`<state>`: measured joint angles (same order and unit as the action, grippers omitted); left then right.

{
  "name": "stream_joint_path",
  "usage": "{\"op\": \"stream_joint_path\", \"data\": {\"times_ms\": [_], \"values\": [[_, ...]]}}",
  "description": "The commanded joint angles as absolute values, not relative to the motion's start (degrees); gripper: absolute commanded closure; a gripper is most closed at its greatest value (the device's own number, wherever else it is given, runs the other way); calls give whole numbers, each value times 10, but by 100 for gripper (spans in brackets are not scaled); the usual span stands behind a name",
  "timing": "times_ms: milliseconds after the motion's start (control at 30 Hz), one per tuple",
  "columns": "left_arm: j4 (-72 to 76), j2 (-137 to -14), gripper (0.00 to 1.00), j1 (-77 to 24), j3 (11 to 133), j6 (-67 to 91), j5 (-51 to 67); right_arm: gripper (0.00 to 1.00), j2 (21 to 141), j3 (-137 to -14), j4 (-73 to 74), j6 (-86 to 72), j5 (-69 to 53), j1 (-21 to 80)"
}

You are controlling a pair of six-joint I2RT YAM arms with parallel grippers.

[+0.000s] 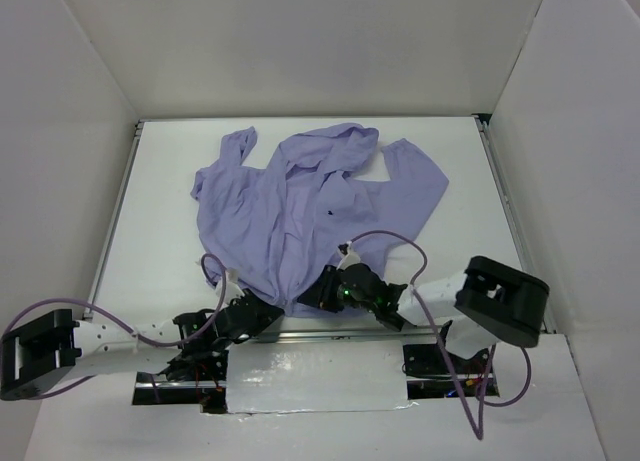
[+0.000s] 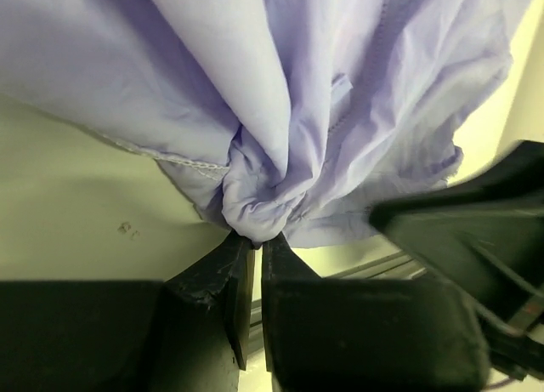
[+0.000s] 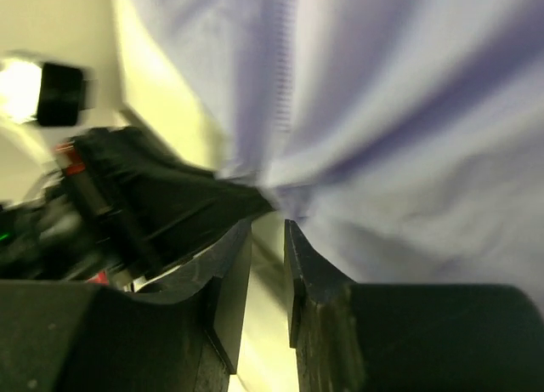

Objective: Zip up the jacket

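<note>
The lavender jacket (image 1: 300, 201) lies crumpled on the white table (image 1: 170, 231), hood at the far side, with a tiny dark chest mark (image 1: 330, 213). My left gripper (image 1: 268, 316) is at the near hem. In the left wrist view it (image 2: 257, 237) is shut on a bunched fold of the jacket (image 2: 340, 111). My right gripper (image 1: 322, 293) is right beside it at the hem. In the right wrist view it (image 3: 268, 224) has its jaws a narrow gap apart with nothing between them, and its tips are at the edge of the jacket (image 3: 408, 111), which is blurred.
White walls enclose the table on three sides. A metal rail (image 1: 340, 333) runs along the near edge. A purple cable (image 1: 400, 239) loops over the right arm. The right arm (image 2: 476, 230) shows close by in the left wrist view, and the left gripper (image 3: 153, 205) shows in the right wrist view.
</note>
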<state>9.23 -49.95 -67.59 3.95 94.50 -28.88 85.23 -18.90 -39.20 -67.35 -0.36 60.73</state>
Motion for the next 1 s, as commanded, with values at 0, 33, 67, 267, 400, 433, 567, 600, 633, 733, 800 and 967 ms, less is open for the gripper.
{"op": "stream_joint_path", "data": {"times_ms": [0,33,67,267,400,433,567,600,633,733,800,967], "values": [[170,-480,100,-675,2,886,-307,69,775,-206,-326,-612,49,624],[185,-476,100,-675,-22,878,-309,67,767,-212,-316,-601,47,624],[197,-469,100,-676,-27,873,-309,65,764,-215,-316,-570,40,625],[239,-465,100,-675,-40,843,-314,45,855,-362,-224,-408,-118,611],[213,-476,100,-675,-30,856,-317,41,905,-374,-255,-374,-225,568],[215,-480,100,-676,-31,853,-316,41,909,-370,-284,-366,-242,559],[211,-483,100,-676,-34,859,-317,39,913,-368,-292,-336,-323,520],[210,-483,100,-675,-36,860,-317,40,915,-371,-288,-328,-338,515],[211,-482,100,-675,-38,859,-318,40,916,-370,-293,-317,-354,512],[216,-483,100,-675,-42,856,-320,40,918,-361,-315,-308,-407,490],[230,-484,100,-676,-47,851,-320,40,929,-359,-323,-302,-443,480],[284,-499,100,-675,-59,832,-316,40,961,-366,-341,-292,-459,475]]}}
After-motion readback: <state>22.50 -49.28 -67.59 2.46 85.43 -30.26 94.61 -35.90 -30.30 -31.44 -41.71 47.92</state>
